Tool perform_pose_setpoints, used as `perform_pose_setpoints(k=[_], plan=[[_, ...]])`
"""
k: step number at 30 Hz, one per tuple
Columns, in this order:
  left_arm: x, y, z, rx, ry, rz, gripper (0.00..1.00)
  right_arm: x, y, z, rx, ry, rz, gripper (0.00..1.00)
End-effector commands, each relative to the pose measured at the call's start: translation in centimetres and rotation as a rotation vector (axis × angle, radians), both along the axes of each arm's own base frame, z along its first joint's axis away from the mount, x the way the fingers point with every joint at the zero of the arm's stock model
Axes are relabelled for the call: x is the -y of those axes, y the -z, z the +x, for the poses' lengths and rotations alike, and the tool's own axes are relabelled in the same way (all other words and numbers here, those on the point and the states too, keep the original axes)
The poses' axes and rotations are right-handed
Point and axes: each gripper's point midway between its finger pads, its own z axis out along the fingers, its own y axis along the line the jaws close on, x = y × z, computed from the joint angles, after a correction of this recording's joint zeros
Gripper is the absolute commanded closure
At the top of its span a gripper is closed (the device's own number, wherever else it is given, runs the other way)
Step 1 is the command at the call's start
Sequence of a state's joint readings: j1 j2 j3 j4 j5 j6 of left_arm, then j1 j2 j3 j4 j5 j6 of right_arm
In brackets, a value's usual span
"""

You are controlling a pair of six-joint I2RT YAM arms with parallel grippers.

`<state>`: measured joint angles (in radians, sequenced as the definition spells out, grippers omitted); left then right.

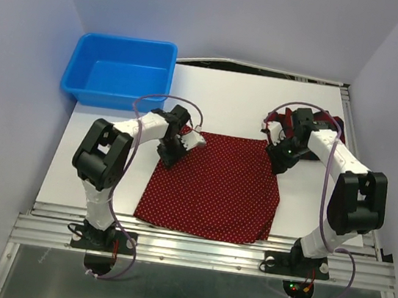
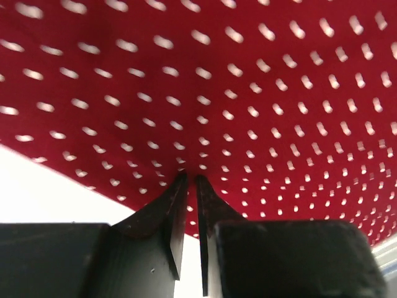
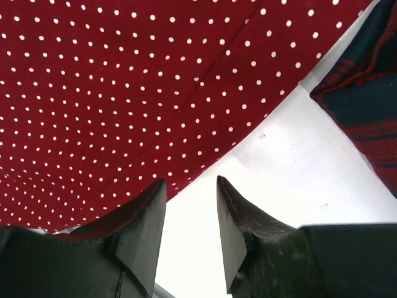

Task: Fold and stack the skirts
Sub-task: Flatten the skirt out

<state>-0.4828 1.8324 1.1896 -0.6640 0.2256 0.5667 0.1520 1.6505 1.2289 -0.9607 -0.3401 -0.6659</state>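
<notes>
Top view: polka-dot skirt is lying flat mid-table, plaid skirt bunched behind the right arm. Left wrist: left gripper is pinching the far-left hem. Right wrist: right gripper is hanging released beside the far-right edge; prob. needs cloth btwn its fingers before both lift evenly.

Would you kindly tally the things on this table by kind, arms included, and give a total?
Skirts: 2 (dark red polka-dot skirt, tartan skirt)
Bins: 1 (blue plastic bin)
Robot arms: 2 (left arm, right arm)
Total: 5
</notes>
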Motion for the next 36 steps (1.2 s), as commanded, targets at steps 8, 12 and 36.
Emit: perform_pose_setpoints(k=[8,12,36], plan=[[-5.4,2.3,14.0,0.165,-0.216,0.204,0.84,-2.2,0.3,2.5,0.019,0.015,0.072,0.58],[-5.8,0.4,16.8,0.254,-0.227,0.204,0.71,-4.5,1.2,2.9,0.024,0.002,0.095,0.58],[-5.1,-3.6,5.5,0.149,-0.314,-0.004,0.55,-7.7,8.5,-8.8,-0.209,-0.199,-0.065,0.71]])
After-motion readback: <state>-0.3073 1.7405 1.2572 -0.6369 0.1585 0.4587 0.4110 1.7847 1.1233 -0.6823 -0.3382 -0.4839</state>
